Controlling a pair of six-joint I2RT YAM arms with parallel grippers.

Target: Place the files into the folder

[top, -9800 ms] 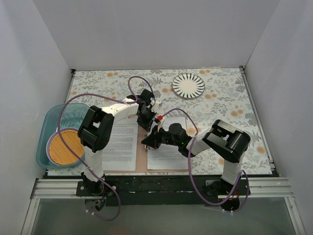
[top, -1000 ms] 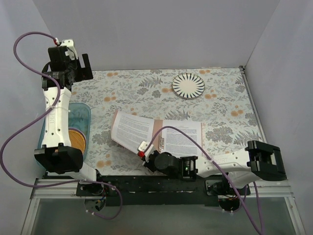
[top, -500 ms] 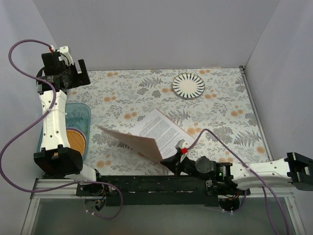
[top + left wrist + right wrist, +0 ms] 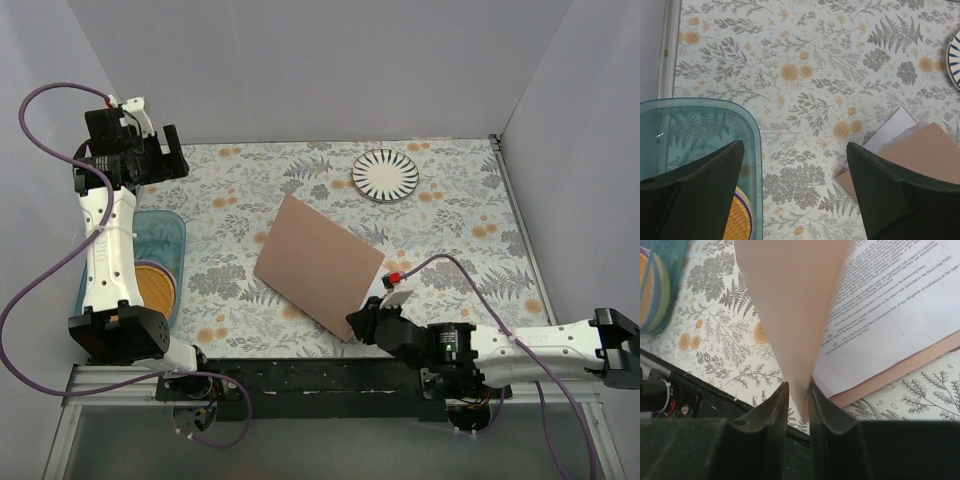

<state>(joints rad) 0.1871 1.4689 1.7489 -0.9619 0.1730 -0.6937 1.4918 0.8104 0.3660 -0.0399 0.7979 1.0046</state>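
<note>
On floral tabletop [image 4: 460,220], half-closed kraft folder [image 4: 315,262], right tool [image 4: 799,392] pinching its cover, left tool [image 4: 794,145] spread.

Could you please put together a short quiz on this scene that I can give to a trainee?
1. True or false: the left fingers are clamped on a sheet.
2. What is pinched between the right fingers? A) the striped plate B) the cover of the folder C) the teal tray
3. In the right wrist view, what lies under the lifted brown cover?
Key:
1. False; they stand wide open and empty.
2. B.
3. The files, printed sheets resting on the folder's back board.
</note>
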